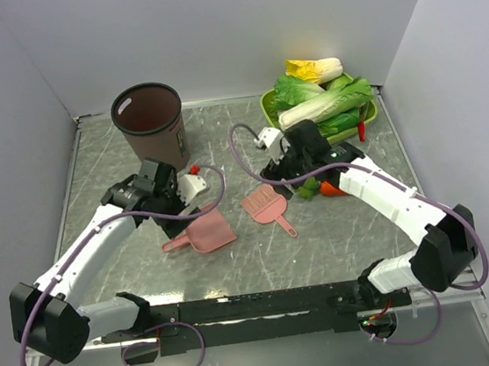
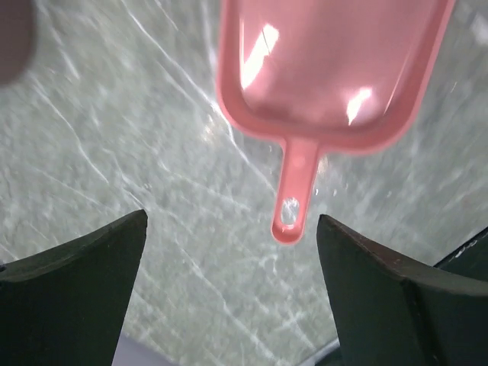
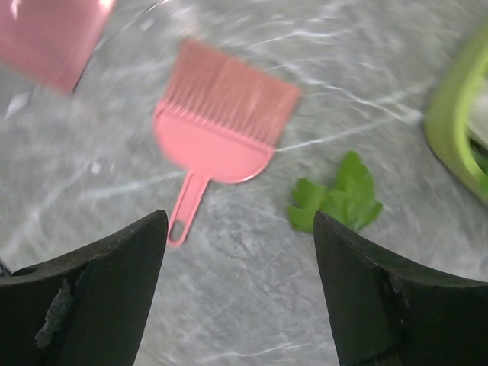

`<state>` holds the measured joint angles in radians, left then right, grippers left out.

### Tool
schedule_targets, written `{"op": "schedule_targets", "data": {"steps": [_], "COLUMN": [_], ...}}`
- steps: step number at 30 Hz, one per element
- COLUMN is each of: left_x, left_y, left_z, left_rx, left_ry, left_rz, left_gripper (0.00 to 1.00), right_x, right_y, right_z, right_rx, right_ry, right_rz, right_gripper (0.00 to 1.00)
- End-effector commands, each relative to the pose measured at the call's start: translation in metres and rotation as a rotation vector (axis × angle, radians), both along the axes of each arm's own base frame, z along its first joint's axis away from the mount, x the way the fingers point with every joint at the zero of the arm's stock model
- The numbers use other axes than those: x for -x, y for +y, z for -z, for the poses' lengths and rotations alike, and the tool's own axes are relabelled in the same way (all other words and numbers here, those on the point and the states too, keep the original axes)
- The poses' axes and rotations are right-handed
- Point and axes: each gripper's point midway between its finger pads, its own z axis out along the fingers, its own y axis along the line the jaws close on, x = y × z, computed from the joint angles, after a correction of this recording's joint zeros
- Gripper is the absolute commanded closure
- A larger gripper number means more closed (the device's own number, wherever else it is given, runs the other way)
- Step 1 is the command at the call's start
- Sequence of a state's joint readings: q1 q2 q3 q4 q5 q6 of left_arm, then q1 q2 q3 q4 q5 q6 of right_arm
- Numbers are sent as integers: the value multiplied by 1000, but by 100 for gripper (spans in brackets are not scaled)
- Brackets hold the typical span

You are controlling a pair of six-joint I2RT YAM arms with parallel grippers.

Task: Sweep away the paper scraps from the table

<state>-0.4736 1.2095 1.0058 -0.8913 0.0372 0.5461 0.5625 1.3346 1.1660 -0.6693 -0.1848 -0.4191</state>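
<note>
The left gripper [image 2: 230,221] and right gripper [image 3: 240,217] are gaping, empty; the glossy pink dustpan [image 2: 328,69] is running off-frame, the bristled brush [image 3: 221,114] blurring.

**Both arms reach inward, jaws apart**

The left arm [image 1: 92,244] stretches forward and to the right from its base, wrist tipped downward. The left gripper [image 2: 231,229] points down with its jaws spread wide. The right arm [image 1: 387,193] reaches forward and to the left. The right gripper [image 3: 239,221] also points down, jaws spread a little less wide.
</note>
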Motion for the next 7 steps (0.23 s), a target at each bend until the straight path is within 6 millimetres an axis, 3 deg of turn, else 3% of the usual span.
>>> {"op": "schedule_targets", "data": {"steps": [1,3,7], "left_x": [-17,-25,-46], "left_y": [-23,-27,-28], "left_z": [-35,-40,-76], "left_rx": [181,247,329], "left_ry": [-55,-41,-97], "left_rz": [-50,-98,-156], "left_gripper": [4,3,3], "right_x": [-29,-42,-61], "right_y": [-8,-5,-3], "right_z": [-20,-33,-63], "right_rx": [-65,-84,-127], "right_ry": [-14,-62,-124], "right_rz": [289,297,327], "right_gripper": [15,17,17]}}
